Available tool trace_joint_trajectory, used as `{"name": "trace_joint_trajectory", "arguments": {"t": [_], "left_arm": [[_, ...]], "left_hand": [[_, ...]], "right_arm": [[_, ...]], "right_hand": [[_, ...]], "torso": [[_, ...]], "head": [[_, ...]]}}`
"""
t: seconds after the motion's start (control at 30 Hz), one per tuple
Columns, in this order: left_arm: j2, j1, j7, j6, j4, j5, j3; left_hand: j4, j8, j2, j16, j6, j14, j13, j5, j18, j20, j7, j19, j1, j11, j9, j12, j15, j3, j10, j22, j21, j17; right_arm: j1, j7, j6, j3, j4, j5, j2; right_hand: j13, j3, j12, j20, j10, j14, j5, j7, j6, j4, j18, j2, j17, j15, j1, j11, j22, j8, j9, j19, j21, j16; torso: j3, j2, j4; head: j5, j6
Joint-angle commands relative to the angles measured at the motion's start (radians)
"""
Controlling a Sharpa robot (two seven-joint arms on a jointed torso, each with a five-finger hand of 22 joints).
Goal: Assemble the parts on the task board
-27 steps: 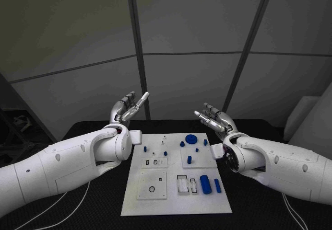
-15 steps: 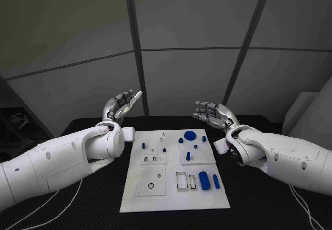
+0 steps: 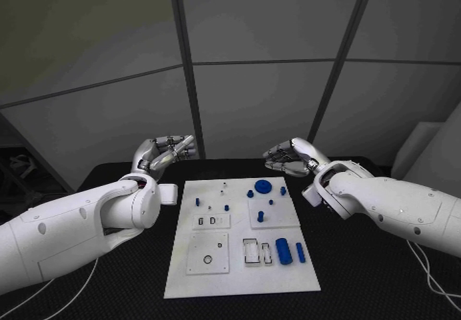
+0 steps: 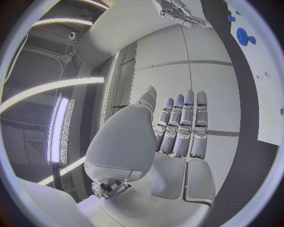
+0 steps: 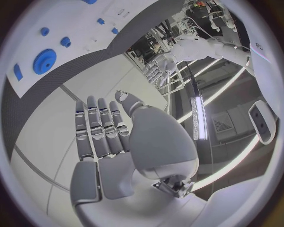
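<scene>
The white task board (image 3: 240, 273) lies in the middle of the black table. On it are small blue parts: a round disc (image 3: 263, 185) at the far end, short pegs (image 3: 250, 194) beside it, and a thick cylinder (image 3: 284, 251) next to a slim bar (image 3: 300, 252) near the right edge. My left hand (image 3: 165, 152) hovers past the board's far left corner. My right hand (image 3: 288, 157) hovers past its far right corner. Both hold nothing. The wrist views show each hand's fingers (image 4: 183, 123) (image 5: 97, 127) stretched out side by side.
Grey wall panels rise behind the table. Black table surface (image 3: 356, 267) runs along both sides of the board. The left wrist view shows the board (image 4: 269, 94), the disc (image 4: 241, 35) and my right hand (image 4: 180, 13). The right wrist view shows the disc (image 5: 44, 60).
Both hands' fingers pointed up before and now point inward, toward each other. The head camera has shifted a little; the board and the parts have not moved.
</scene>
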Motion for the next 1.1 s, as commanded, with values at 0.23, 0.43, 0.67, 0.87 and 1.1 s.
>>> {"name": "trace_joint_trajectory", "arguments": {"t": [0.23, 0.43, 0.67, 0.87, 1.1], "left_arm": [[-0.079, 0.002, -0.036, 0.077, 0.124, -0.09, 0.001], [-0.113, 0.002, -0.039, 0.08, 0.182, -0.092, 0.001], [-0.13, 0.002, -0.042, 0.085, 0.217, -0.093, 0.002], [-0.134, 0.003, -0.041, 0.086, 0.23, -0.093, 0.002], [-0.138, 0.003, -0.04, 0.085, 0.236, -0.093, 0.003]], "left_hand": [[-0.019, -0.026, -0.003, -0.017, 0.017, 0.022, -0.003, -0.004, -0.009, -0.01, -0.001, 0.038, -0.009, -0.002, -0.01, -0.036, -0.005, -0.013, 0.022, 0.002, 0.009, 0.009], [-0.032, -0.043, 0.0, -0.036, 0.021, 0.024, -0.002, -0.004, -0.009, -0.015, -0.001, 0.071, -0.016, -0.001, -0.012, -0.059, -0.005, -0.021, 0.027, 0.008, 0.023, 0.014], [-0.042, -0.055, 0.002, -0.048, 0.023, 0.027, -0.002, -0.004, -0.009, -0.018, 0.001, 0.092, -0.021, 0.0, -0.012, -0.074, -0.005, -0.026, 0.029, 0.013, 0.034, 0.018], [-0.045, -0.059, 0.003, -0.052, 0.022, 0.028, -0.002, -0.004, -0.01, -0.019, 0.002, 0.097, -0.023, 0.001, -0.012, -0.079, -0.005, -0.028, 0.027, 0.015, 0.037, 0.019], [-0.047, -0.063, 0.004, -0.056, 0.021, 0.027, -0.002, -0.004, -0.01, -0.019, 0.003, 0.1, -0.025, 0.002, -0.012, -0.084, -0.004, -0.03, 0.026, 0.015, 0.038, 0.02]], "right_arm": [[0.057, -0.226, 0.178, 0.001, -0.006, -0.498, 0.026], [0.076, -0.305, 0.223, 0.001, 0.002, -0.649, 0.049], [0.086, -0.366, 0.27, 0.001, 0.003, -0.759, 0.076], [0.088, -0.387, 0.294, 0.001, 0.0, -0.794, 0.089], [0.088, -0.395, 0.311, 0.001, -0.003, -0.807, 0.097]], "right_hand": [[0.005, 0.032, -0.041, -0.125, 0.157, 0.399, -0.008, -0.049, 0.12, -0.017, 0.021, -0.087, 0.093, -0.117, -0.022, -0.065, 0.115, -0.012, 0.004, 0.297, 0.251, 0.132], [0.006, 0.026, -0.044, -0.175, 0.162, 0.497, -0.005, -0.072, 0.136, -0.006, 0.017, -0.1, 0.269, -0.147, -0.031, -0.077, 0.236, -0.039, 0.002, 0.363, 0.452, 0.395], [0.01, 0.059, -0.04, -0.163, 0.122, 0.505, -0.011, -0.066, 0.137, 0.019, -0.013, -0.115, 0.864, -0.135, -0.041, -0.077, 0.538, -0.062, 0.004, 0.432, 0.742, 0.987], [0.011, 0.073, -0.042, -0.155, 0.106, 0.503, -0.01, -0.064, 0.126, 0.026, -0.034, -0.125, 1.027, -0.132, -0.038, -0.074, 0.704, -0.063, 0.004, 0.48, 0.868, 1.132], [0.013, 0.079, -0.041, -0.148, 0.102, 0.503, -0.01, -0.065, 0.117, 0.032, -0.045, -0.126, 1.087, -0.132, -0.037, -0.073, 0.781, -0.065, 0.003, 0.51, 0.922, 1.183]], "torso": [[-0.0094, 0.053, 0.0211], [-0.0162, 0.081, 0.0291], [-0.0238, 0.113, 0.0379], [-0.0285, 0.133, 0.0424], [-0.0293, 0.146, 0.044]], "head": [[-0.016, 0.01], [-0.022, 0.019], [-0.029, 0.025], [-0.036, 0.028], [-0.04, 0.024]]}}
